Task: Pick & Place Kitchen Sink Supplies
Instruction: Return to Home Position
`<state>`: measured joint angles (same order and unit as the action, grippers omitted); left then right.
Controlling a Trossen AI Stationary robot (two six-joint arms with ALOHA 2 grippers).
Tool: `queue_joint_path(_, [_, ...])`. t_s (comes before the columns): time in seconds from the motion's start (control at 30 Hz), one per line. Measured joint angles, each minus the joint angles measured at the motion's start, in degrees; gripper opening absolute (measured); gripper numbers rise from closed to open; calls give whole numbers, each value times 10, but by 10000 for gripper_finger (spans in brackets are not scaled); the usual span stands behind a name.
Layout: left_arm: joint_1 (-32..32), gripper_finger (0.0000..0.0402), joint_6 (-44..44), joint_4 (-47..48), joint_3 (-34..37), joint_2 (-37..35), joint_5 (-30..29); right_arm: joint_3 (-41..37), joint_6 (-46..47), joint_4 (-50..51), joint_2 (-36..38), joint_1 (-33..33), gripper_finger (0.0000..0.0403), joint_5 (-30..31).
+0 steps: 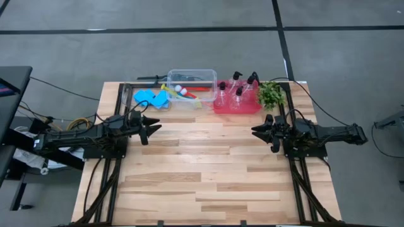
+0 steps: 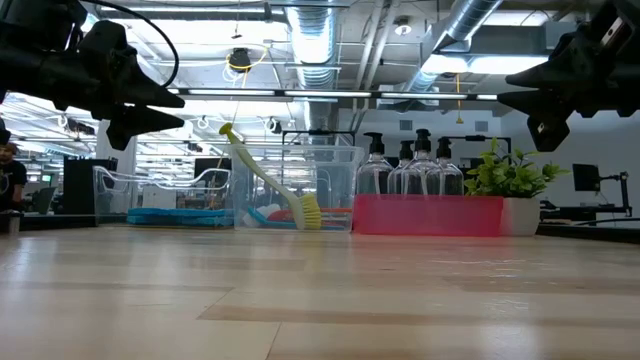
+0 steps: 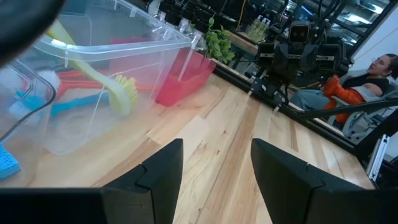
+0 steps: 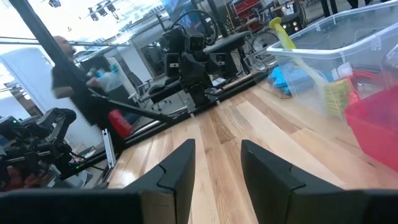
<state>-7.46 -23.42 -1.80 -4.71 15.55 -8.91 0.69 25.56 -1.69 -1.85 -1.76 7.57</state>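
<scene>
Several clear pump-top bottles (image 1: 237,88) stand in a red tray (image 1: 237,109) at the table's far side. Blue sponges (image 1: 151,98) lie in a clear container left of a clear tub (image 1: 191,72). The tub holds a yellow-green brush (image 3: 99,78), which leans on its rim, and also a red brush (image 3: 81,79) and a blue brush (image 3: 74,104). My left gripper (image 1: 150,129) hovers open at mid-left, nearer than the sponges, with nothing between its fingers. My right gripper (image 1: 260,130) hovers open at mid-right, nearer than the plant, and also holds nothing.
A small green plant (image 1: 270,93) stands right of the red tray. Bare wooden tabletop (image 1: 202,170) spreads between and in front of both grippers. People show in the room beyond the table: one (image 3: 373,68) behind the right arm, another (image 4: 68,74) behind the left arm.
</scene>
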Motion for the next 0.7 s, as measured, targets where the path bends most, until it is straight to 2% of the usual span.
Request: queue_joint_path(0.7, [0, 191, -9, 0, 0, 0, 0, 0, 0, 0, 0, 0, 123, 0])
